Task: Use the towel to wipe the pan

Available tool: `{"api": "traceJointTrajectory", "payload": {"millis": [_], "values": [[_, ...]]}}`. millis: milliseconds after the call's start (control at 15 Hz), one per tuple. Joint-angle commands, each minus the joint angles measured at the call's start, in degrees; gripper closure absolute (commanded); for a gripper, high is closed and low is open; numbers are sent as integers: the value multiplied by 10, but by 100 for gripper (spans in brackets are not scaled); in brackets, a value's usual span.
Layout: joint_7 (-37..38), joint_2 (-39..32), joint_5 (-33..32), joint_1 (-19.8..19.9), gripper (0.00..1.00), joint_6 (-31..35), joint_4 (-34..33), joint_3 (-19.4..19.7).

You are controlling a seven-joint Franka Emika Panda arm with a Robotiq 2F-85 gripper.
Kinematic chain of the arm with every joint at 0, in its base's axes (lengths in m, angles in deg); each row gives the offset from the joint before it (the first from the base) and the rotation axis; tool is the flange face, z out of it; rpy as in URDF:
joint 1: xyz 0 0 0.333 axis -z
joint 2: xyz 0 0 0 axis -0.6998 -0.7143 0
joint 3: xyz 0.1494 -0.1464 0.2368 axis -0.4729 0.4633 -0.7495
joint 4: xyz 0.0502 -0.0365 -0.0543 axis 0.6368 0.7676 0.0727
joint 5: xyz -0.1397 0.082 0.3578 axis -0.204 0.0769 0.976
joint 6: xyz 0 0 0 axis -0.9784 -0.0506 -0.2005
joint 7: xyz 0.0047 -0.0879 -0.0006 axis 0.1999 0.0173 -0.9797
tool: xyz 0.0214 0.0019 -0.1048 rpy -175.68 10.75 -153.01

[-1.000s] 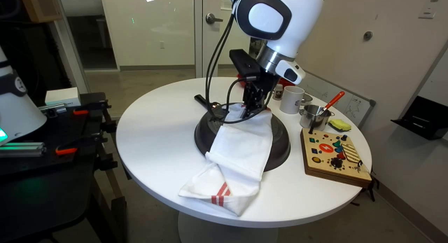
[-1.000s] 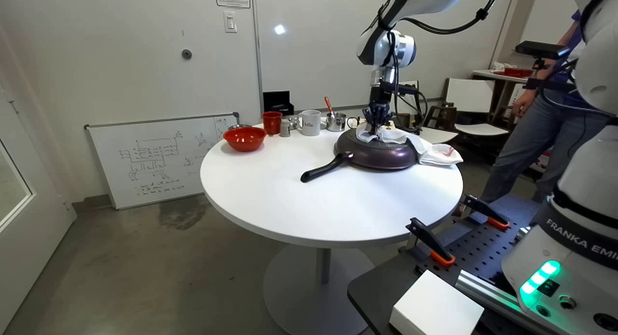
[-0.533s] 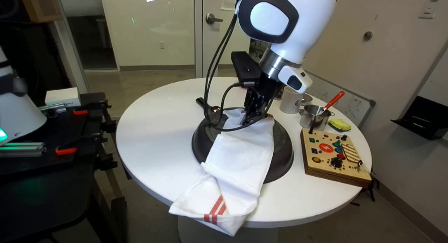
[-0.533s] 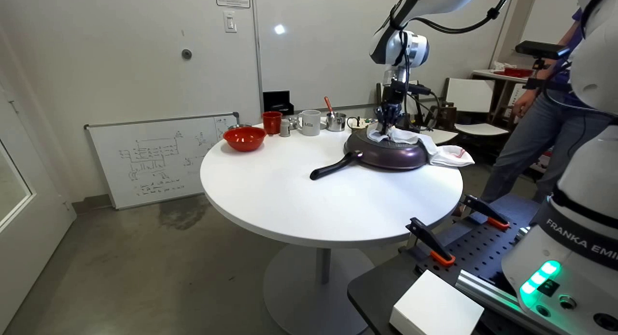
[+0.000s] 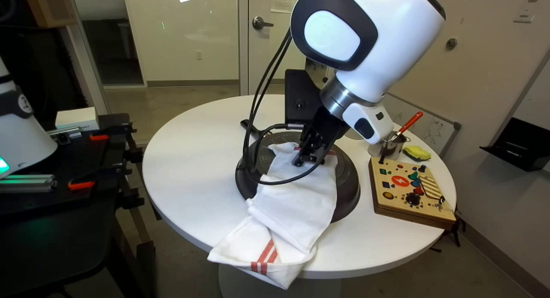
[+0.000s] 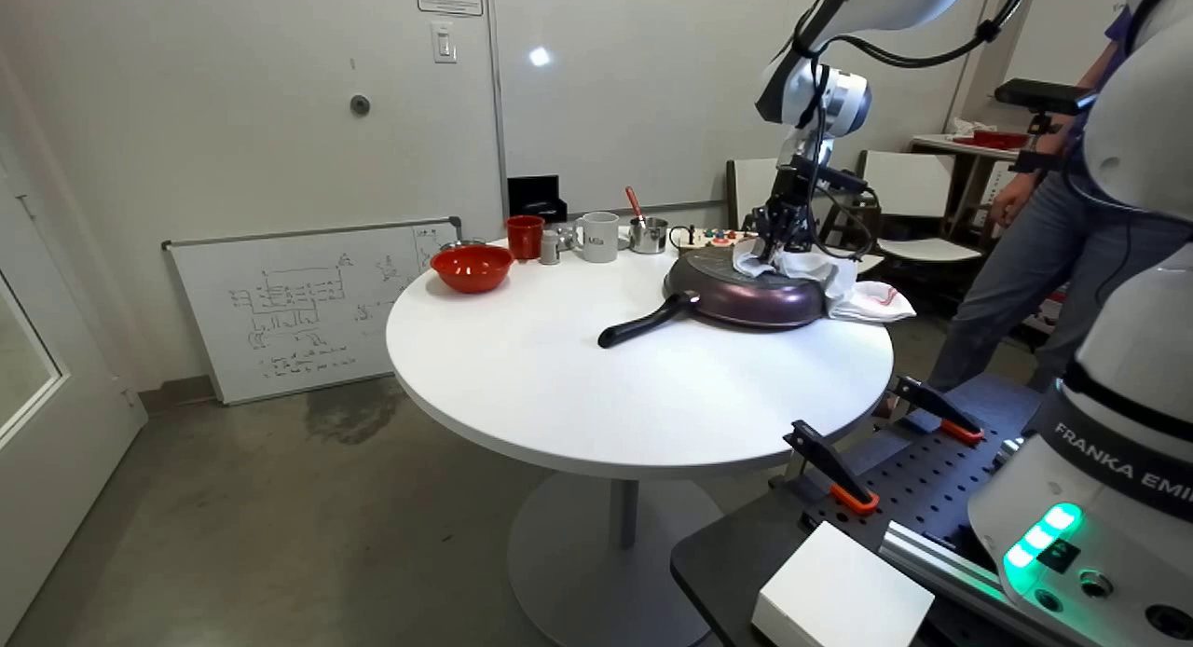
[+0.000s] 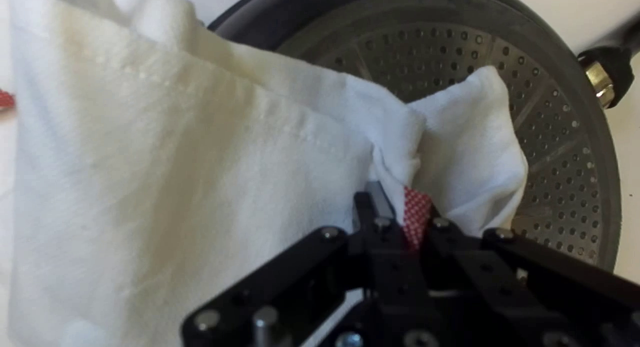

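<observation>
The dark pan lies upside down on the round white table, its dotted base up. Its black handle points away from the towel's loose end. The white towel lies across the pan base, and its red-striped loose end hangs over the table edge. My gripper is shut on the bunched other end of the towel, with a red patch between the fingers. In both exterior views the gripper is low over the pan base. The fingertips are partly hidden by cloth.
A wooden board with knobs, a yellow sponge and a metal pot with a red-handled utensil stand beside the pan. A white mug, a shaker, a red cup and a red bowl stand farther along.
The pan and towel first slid a little toward the table edge where the towel hangs. Then the pan stayed still while my gripper dragged the held towel end farther that way, bunching the cloth.
</observation>
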Motion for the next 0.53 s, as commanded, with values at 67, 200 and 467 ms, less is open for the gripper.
{"api": "traceJointTrajectory", "payload": {"millis": [67, 200, 467], "values": [[29, -5, -34, -22, 95, 11, -8, 26], [59, -5, -73, -42, 95, 26, -8, 46], [103, -7, -134, -67, 95, 40, -9, 69]]}}
